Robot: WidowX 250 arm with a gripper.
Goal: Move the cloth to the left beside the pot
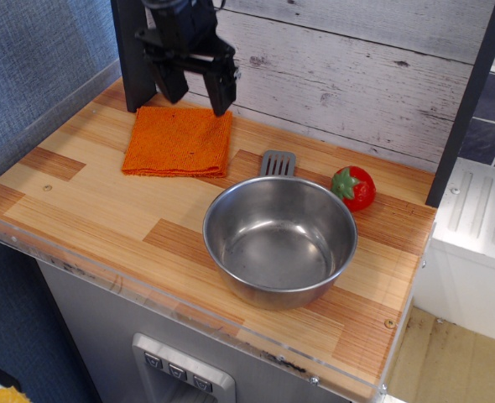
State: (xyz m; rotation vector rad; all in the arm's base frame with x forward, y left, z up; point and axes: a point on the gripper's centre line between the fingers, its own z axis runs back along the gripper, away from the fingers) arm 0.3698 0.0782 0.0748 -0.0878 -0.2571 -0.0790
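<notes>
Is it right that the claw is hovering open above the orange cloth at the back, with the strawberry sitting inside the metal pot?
Not quite. The strawberry is not inside the pot; it sits on the wooden counter just outside the pot's right rim, and the pot looks empty. The observation.image view shows this. The rest holds: the gripper hovers open above the back edge of the orange cloth.

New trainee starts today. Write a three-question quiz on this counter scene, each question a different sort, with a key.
1. True or false: the gripper already holds the cloth.
2. What lies nearest the pot handle? A) cloth B) strawberry C) post
3. Fill in: the jaws hover above the cloth's ____ edge.

Key: 1 false, the jaws are open above it. 2 A. 3 back.
</notes>
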